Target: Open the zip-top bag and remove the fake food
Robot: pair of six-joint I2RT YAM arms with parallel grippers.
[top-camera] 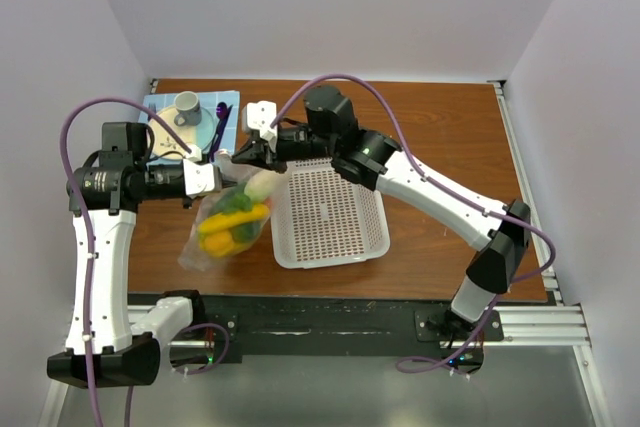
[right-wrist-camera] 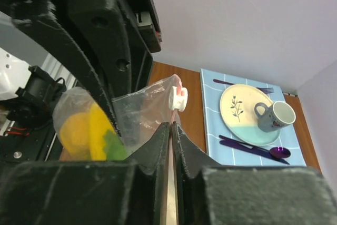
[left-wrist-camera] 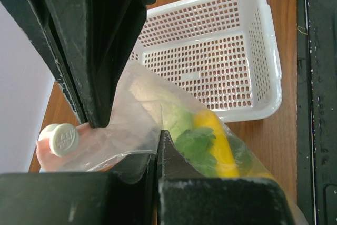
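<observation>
Gripping the zip-top bag are left fingers and right fingers; slider lettering unreadable.

This is looking like a robotics lab: white panels are boxing in a wooden table, the left arm and right arm are sitting bolted to a metal rail, and fake food in a zip-top bag is sitting near a plate and mug.

White mesh basket on wooden table, blue placemat with plate, mug on it, purple spoon beside
</observation>
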